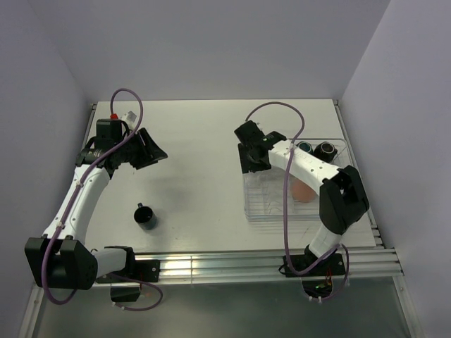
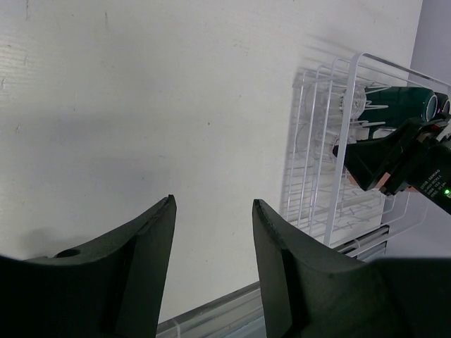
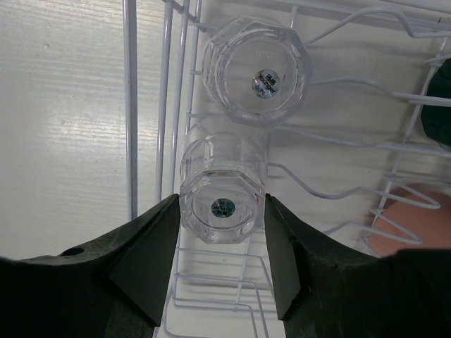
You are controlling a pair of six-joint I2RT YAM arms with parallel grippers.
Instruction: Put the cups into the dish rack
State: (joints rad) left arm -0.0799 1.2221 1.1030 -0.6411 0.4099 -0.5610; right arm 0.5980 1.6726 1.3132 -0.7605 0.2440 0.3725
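The dish rack (image 1: 276, 208) sits at the right of the table, also seen in the left wrist view (image 2: 331, 151). My right gripper (image 3: 220, 204) is opening around a clear glass tumbler (image 3: 223, 201), base-up among the prongs at the rack's far left corner. A second clear tumbler (image 3: 255, 70) stands upside down just beyond it. Two dark mugs (image 1: 304, 147) (image 1: 326, 149) and a salmon-orange cup (image 1: 303, 191) are in the rack. A black mug (image 1: 146, 217) stands alone on the table at the left. My left gripper (image 1: 144, 149) hangs open and empty above the table, far behind that mug.
White walls close in the table at the back and both sides. A metal rail (image 1: 268, 262) runs along the near edge by the arm bases. The rack's white wire rim (image 3: 130, 105) runs just left of the tumbler between my right gripper's fingers.
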